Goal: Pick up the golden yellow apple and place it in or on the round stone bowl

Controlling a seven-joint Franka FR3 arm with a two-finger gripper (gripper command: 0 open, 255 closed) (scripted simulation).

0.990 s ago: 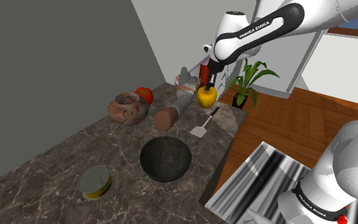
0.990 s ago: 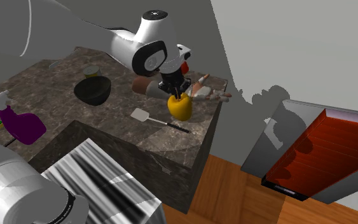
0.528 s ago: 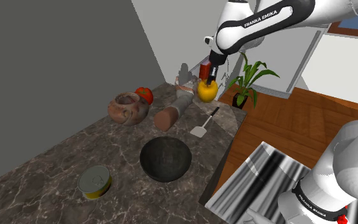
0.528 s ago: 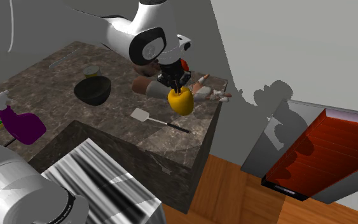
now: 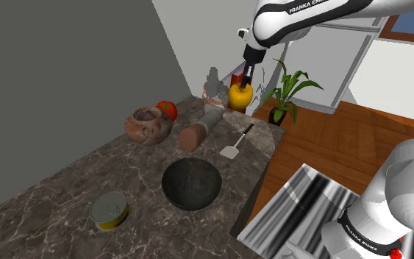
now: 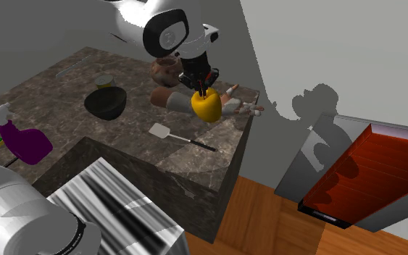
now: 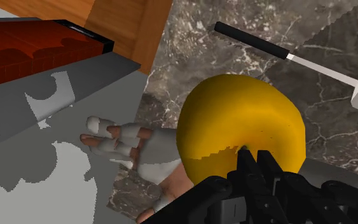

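My gripper [image 5: 244, 82] [image 6: 201, 90] [image 7: 257, 160] is shut on the top of the golden yellow apple [image 5: 240, 96] [image 6: 206, 106] [image 7: 234, 124], fingers close together around its stem hollow. The apple hangs in the air above the far corner of the dark marble counter [image 5: 65, 187]. A mottled reddish-brown stone bowl [image 5: 148, 125] [image 6: 165, 67] stands by the wall, well to the shoulder view's left of the apple. A dark round bowl [image 5: 191, 183] [image 6: 106, 102] sits nearer, mid-counter.
A white spatula [image 5: 236, 143] [image 6: 177, 136] [image 7: 298, 57] lies below the apple, near the counter's edge. A model forearm with a gloved hand [image 5: 201, 125] [image 6: 227, 106] [image 7: 133, 146], a red tomato [image 5: 168, 109], a tin can [image 5: 110, 210] and a purple spray bottle [image 6: 21, 138] also rest there.
The gripper has risen steadily with the apple clasped in it, lifting it higher above the counter's far corner. Nothing else has moved.
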